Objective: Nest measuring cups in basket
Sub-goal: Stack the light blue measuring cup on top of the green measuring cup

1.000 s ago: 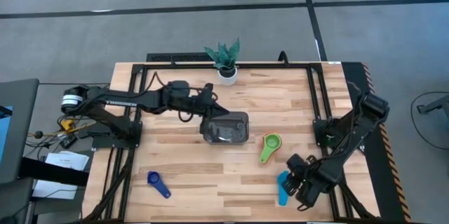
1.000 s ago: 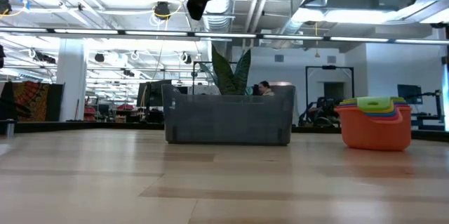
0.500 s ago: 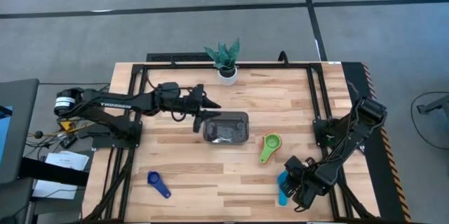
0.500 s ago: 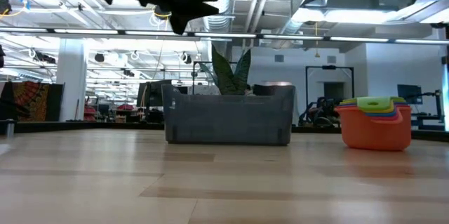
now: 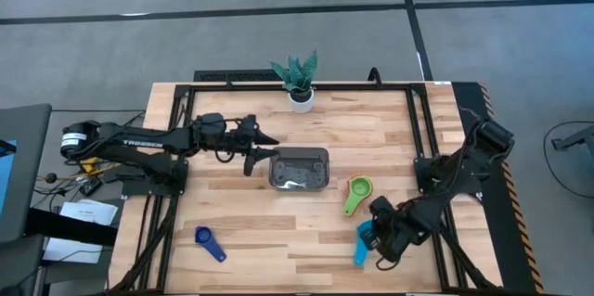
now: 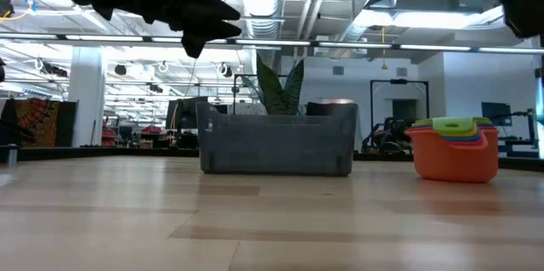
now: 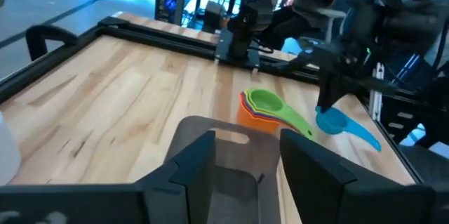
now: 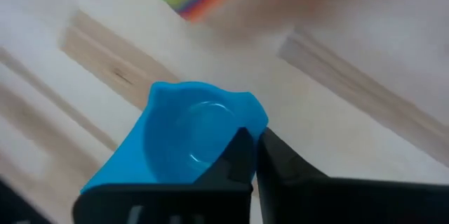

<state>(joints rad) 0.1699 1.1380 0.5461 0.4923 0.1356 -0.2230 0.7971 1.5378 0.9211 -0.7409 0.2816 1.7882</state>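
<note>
Dark blue cup (image 5: pixel 209 243) near left, alone. Left gripper (image 5: pixel 263 147) raised just left of basket (image 5: pixel 299 168), fingers parted, grasping nothing. Nested cup stack (image 5: pixel 357 192), green on top, right of basket. Right gripper (image 5: pixel 374 237) near right, clenched on light blue cup (image 5: pixel 361 244).

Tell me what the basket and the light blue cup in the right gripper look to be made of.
The basket looks like dark grey moulded plastic: solid walls and a brighter rim. The light blue cup, pinched at its rim by the right gripper, looks like moulded plastic: a smooth, even-coloured, slightly glossy bowl. Neither material is certain.
</note>
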